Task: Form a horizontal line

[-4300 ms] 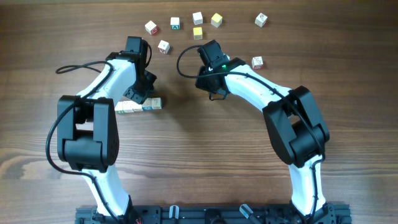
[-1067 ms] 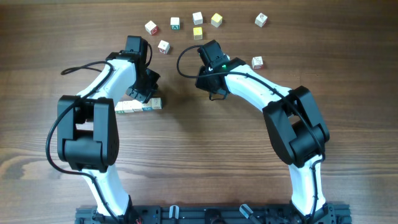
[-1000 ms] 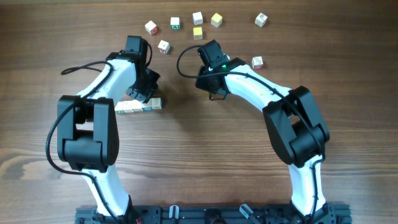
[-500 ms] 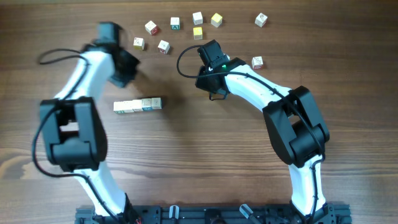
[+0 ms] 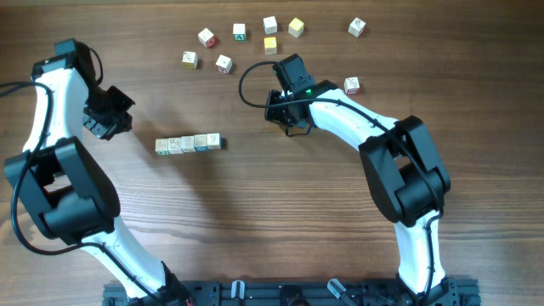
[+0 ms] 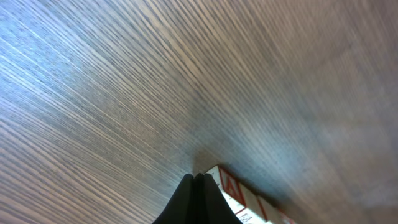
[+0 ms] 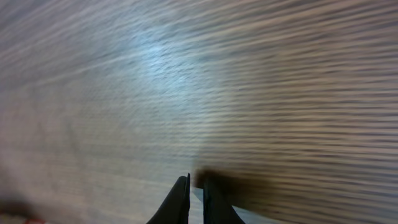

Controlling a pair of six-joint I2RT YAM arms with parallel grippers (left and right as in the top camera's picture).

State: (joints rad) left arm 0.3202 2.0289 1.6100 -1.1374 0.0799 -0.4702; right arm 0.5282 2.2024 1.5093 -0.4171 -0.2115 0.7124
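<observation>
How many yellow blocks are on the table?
2. The upper yellow cube sits in the far cluster; the lower yellow cube is just left of it, nearer. More might be hidden.

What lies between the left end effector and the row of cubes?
Only bare wood, in the overhead view, separates left end effector and row of cubes.

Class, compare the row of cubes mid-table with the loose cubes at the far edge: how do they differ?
The row lies straight, its cubes touching edge to edge; the loose cubes stand apart at mixed angles. The row is all white on top; the loose cubes include two yellow ones. Both are small cubes of like size.
</observation>
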